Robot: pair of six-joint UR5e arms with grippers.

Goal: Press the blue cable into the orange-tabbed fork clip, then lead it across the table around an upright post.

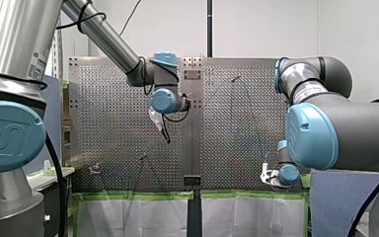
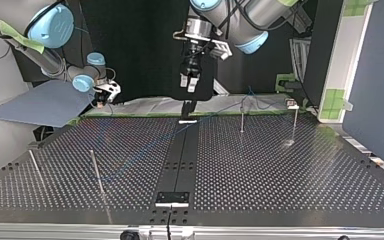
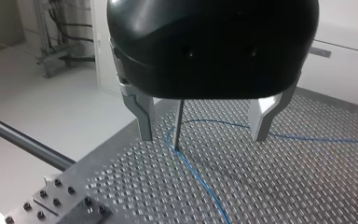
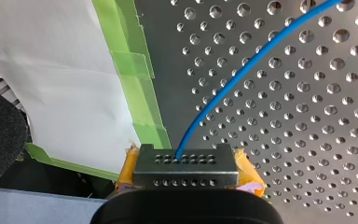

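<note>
Left jaws hang spread over 1 upright post (image 3: 179, 123) and the blue cable (image 4: 228, 79) on the perforated counter (image 3: 307, 186); right jaws pinch that cable beside the green tape (image 4: 137, 88).

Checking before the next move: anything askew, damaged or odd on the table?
Nothing stands out. The blue cable lies on the table, curving round the base of the post ahead of my left gripper, which is open. My right gripper is shut on the cable by the green tape.
</note>
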